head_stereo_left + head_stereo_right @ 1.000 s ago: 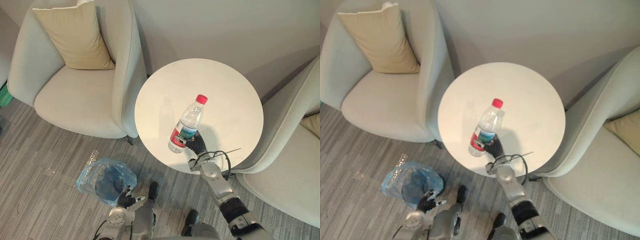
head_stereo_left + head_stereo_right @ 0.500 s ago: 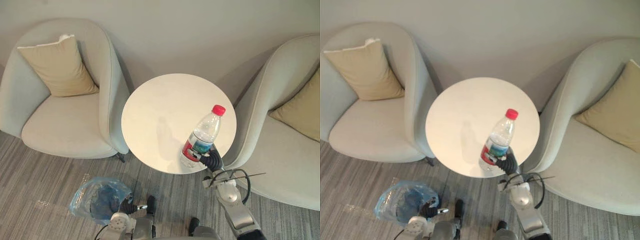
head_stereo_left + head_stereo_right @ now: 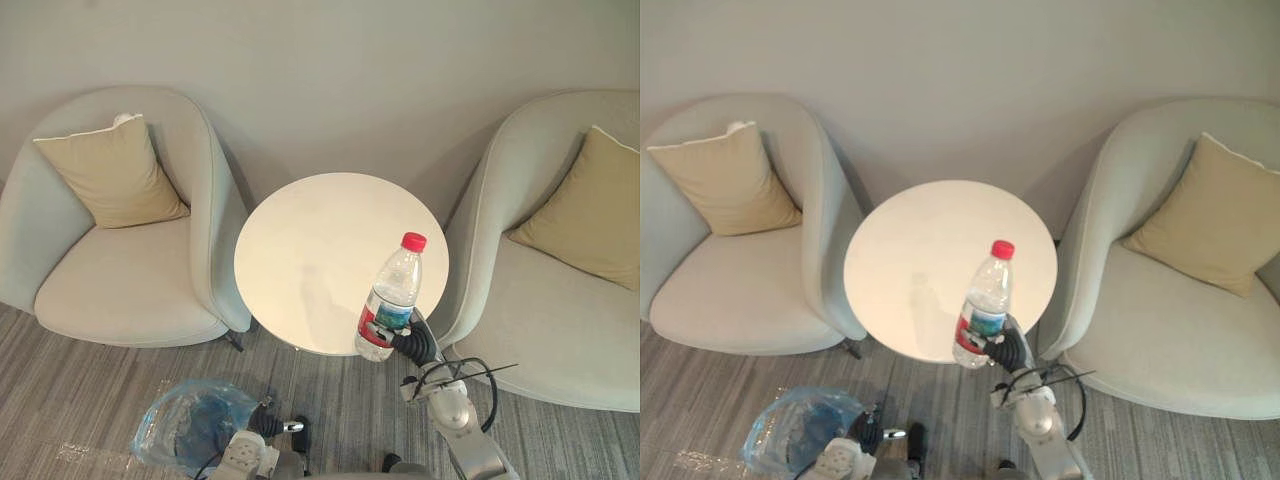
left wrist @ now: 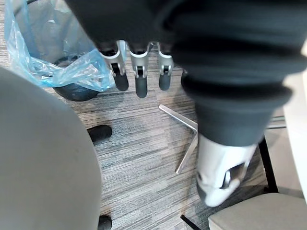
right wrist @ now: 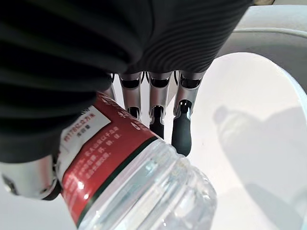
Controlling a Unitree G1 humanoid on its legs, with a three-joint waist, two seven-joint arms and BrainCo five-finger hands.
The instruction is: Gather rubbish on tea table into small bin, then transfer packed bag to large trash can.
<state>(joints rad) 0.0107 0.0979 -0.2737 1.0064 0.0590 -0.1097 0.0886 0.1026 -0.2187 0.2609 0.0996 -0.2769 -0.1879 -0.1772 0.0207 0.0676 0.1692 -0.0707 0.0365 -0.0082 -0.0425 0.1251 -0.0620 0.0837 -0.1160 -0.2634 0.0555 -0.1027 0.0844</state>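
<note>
A clear plastic bottle (image 3: pixel 390 298) with a red cap and a red-and-blue label stands upright in my right hand (image 3: pixel 413 346), above the near right edge of the round white tea table (image 3: pixel 310 255). In the right wrist view the fingers (image 5: pixel 181 130) curl round the bottle (image 5: pixel 144 182) at its label. The small bin (image 3: pixel 192 428), lined with a blue plastic bag, stands on the floor left of the table's near side. My left hand (image 3: pixel 264 424) hangs just right of the bin; its fingers (image 4: pixel 139 76) are relaxed and hold nothing, beside the blue bag (image 4: pixel 53 55).
Two pale armchairs flank the table against the wall, the left armchair (image 3: pixel 130 300) and the right armchair (image 3: pixel 560 320), each with a beige cushion (image 3: pixel 105 170). Grey striped carpet covers the floor. A metal leg (image 4: pixel 188 143) stands near the left hand.
The whole view has shifted, so both armchairs and the wall now show. The bottle stays in my right hand, now above the table's near right edge instead of its middle.
</note>
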